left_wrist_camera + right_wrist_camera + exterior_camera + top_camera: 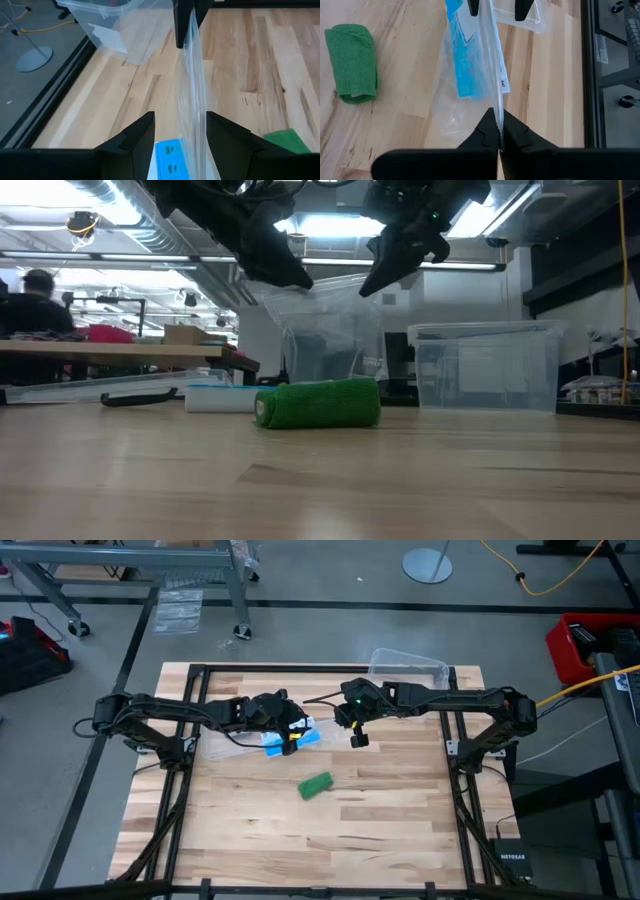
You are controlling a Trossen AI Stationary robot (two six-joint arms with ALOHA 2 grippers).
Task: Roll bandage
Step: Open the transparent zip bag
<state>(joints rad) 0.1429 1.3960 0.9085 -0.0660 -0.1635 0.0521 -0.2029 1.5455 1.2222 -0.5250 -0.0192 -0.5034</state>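
Behind the rolled bandage (316, 785) on the table (380, 830), the right tool (498, 131) pinches a clear bag (480, 75) whose edge passes between the left tool's (179, 131) spread fingers, and it could tear if tugged.

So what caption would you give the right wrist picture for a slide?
Right gripper shut on a clear plastic bag, rolled green bandage lying apart on the table.

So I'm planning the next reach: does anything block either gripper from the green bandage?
Yes: the clear bag, pinched shut in the right gripper, runs between the open fingers of the left gripper. A blue-and-white packet and clear plastic containers also lie on the table behind the bandage.
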